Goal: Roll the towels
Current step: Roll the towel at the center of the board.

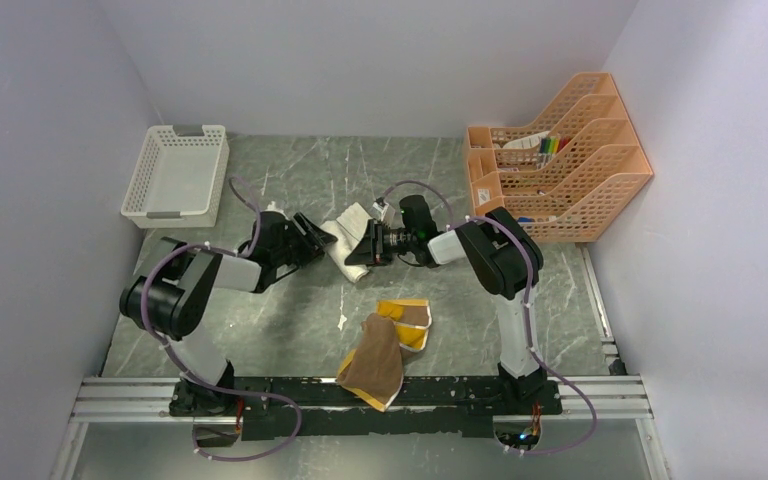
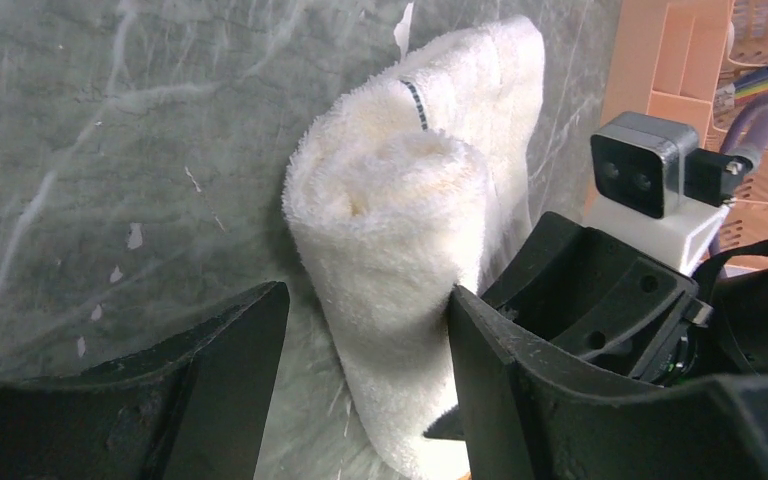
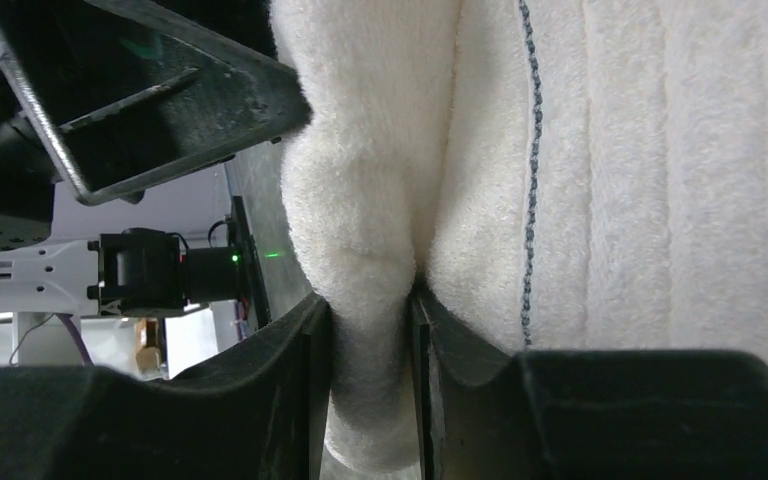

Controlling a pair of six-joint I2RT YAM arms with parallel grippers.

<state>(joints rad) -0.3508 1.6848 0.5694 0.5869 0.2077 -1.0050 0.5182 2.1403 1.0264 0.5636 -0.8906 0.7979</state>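
The left tool [image 2: 368, 300] is standing spread, its two fingers [image 2: 225, 385] flanking the rolled end of the cream-white towel [image 2: 400, 200]. The finger on the right of the wrist view is touching the terry, and the other finger is standing just clear of it. The right tool [image 3: 370, 315] is pinching a thick fold of the same towel; the pile is filling the space between its jaws and bulging out above them. A flat part of the towel, carrying a dark stitched line, is lying just beside the pinched fold. In the top view the two tools are facing each other across the towel, which is resting partly rolled on the desk [image 1: 290, 180] directly between them. The brown towel [image 1: 372, 362] is lying crumpled on the desk on the near side of both tools, toward the arm bases and well apart from either tool, with its mustard-yellow reverse showing along the edges. A white basket [image 1: 175, 175] is sitting beyond the left tool, and orange file racks [image 1: 560, 160] are standing beyond the right tool.
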